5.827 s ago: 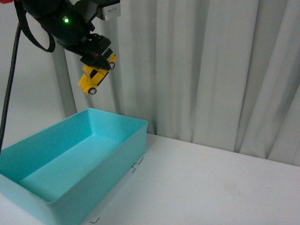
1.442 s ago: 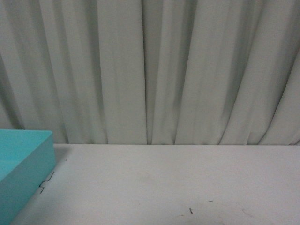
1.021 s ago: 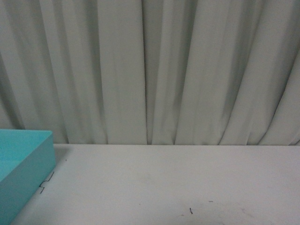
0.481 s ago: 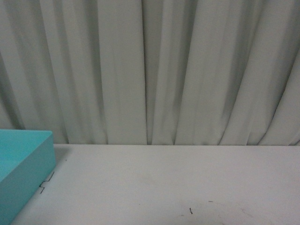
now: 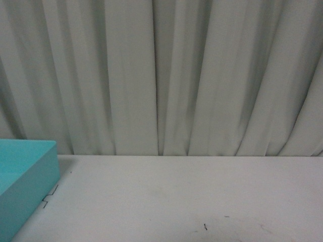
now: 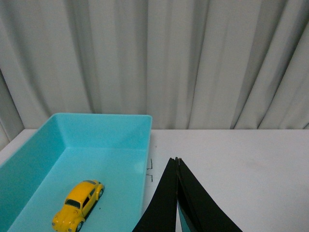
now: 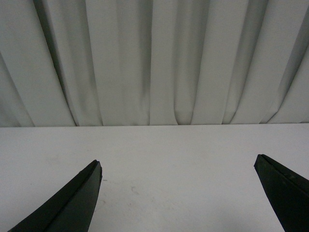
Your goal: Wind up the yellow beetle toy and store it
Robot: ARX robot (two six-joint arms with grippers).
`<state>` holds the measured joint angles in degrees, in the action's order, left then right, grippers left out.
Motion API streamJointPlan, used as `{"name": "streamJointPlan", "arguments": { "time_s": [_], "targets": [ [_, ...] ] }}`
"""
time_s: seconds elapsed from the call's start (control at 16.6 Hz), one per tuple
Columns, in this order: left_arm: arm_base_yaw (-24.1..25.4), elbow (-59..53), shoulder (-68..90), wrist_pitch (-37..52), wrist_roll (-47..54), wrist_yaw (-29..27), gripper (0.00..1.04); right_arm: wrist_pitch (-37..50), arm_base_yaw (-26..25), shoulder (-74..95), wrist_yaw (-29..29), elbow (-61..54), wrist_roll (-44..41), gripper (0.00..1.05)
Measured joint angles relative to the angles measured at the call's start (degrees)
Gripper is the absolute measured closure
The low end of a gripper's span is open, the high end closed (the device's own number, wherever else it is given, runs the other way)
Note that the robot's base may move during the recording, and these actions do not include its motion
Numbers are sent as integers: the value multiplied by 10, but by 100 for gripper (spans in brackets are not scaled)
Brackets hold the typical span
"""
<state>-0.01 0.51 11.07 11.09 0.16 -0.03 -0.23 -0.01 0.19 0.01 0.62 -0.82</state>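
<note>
The beetle (image 6: 78,205) sits on its wheels inside the bin (image 6: 140,145), near the wall furthest from the curtain, so storing looks done. Since it may be wound, it could roll and knock the bin wall; a nudge to the bin seems the only other risk. The left gripper (image 6: 176,162) is pinched closed and empty, just outside the bin; the right gripper (image 7: 178,166) is spread wide over bare table (image 7: 169,154). The front view crops most of the bin and shows neither arm nor beetle.

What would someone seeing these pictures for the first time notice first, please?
The yellow beetle toy stands out, sitting on its wheels on the floor of the turquoise bin at the table's left end. Beside it, the left gripper has its fingers pressed together, empty, while the right gripper is spread wide over bare white table.
</note>
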Motion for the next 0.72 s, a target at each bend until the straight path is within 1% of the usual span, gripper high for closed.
{"name": "streamJointPlan", "arguments": {
  "time_s": [0.3,0.36,0.42,0.48,0.54,0.66,0.72],
  "targets": [
    [0,0,-11,-10,0,0,103,0,0,0,0,0,0,7],
    [0,1,-31,-41,0,0,103,0,0,0,0,0,0,7],
    [0,0,-91,-118,0,0,103,0,0,0,0,0,0,7],
    [0,2,-109,-102,0,0,103,0,0,0,0,0,0,7],
    [0,0,-110,-115,0,0,103,0,0,0,0,0,0,7],
    [0,0,-109,-113,-1,0,102,0,0,0,0,0,0,7],
    [0,0,-109,-113,-1,0,90,0,0,0,0,0,0,7]
  ]
}}
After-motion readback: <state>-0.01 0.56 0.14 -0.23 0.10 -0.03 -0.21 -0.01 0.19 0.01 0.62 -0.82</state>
